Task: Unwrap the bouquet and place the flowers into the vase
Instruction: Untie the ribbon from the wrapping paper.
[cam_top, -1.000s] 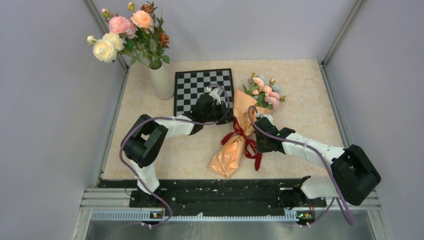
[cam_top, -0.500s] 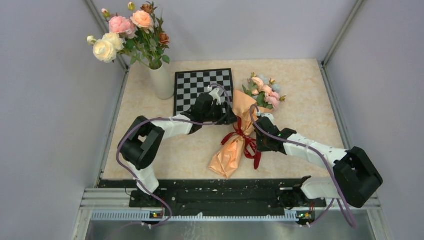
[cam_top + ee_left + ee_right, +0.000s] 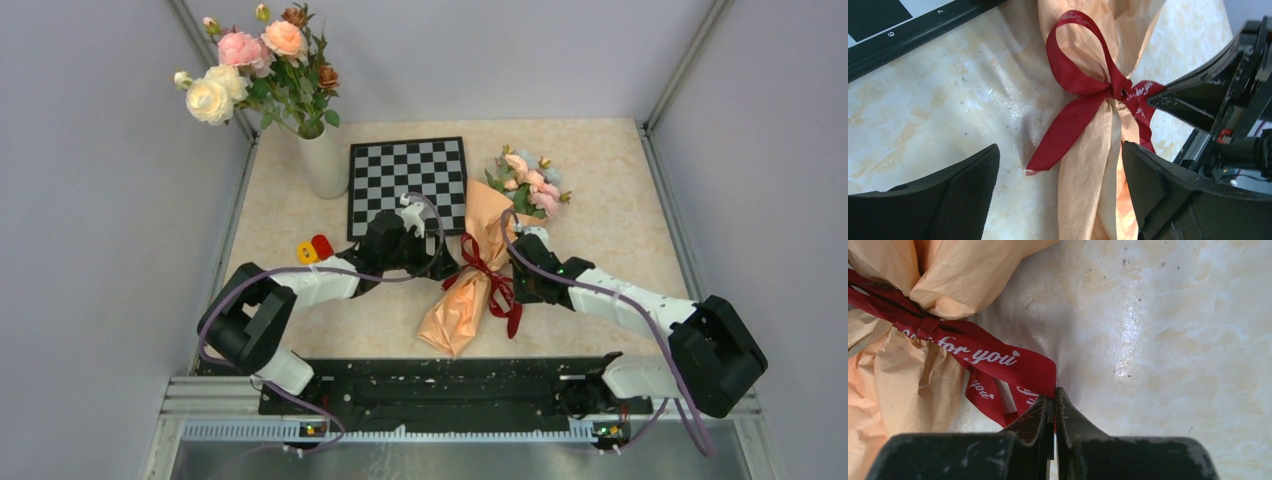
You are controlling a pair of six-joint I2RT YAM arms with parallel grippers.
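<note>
Red ribbon (image 3: 1073, 80): bow not yet undone; only the tail end is pinched, at the very tips, so it may slip free when pulled.
Bouquet (image 3: 470, 290): laid on the worktop (image 3: 620, 200) beside the chessboard (image 3: 405, 180), well apart from the vase (image 3: 322, 160); unpinned, so it could be dragged.
Right fingers (image 3: 1054, 407): closed on the ribbon tail.
Left fingers (image 3: 963, 190): spread wide left of the wrapped neck, nothing held.

The bouquet (image 3: 468, 295) lies on the bench (image 3: 620, 200), right of the chessboard (image 3: 405, 175); the vase (image 3: 325, 165) stands left of that board. Left end effector (image 3: 1058, 185) and right end effector (image 3: 1054, 402) flank the ribbon (image 3: 488, 275).
</note>
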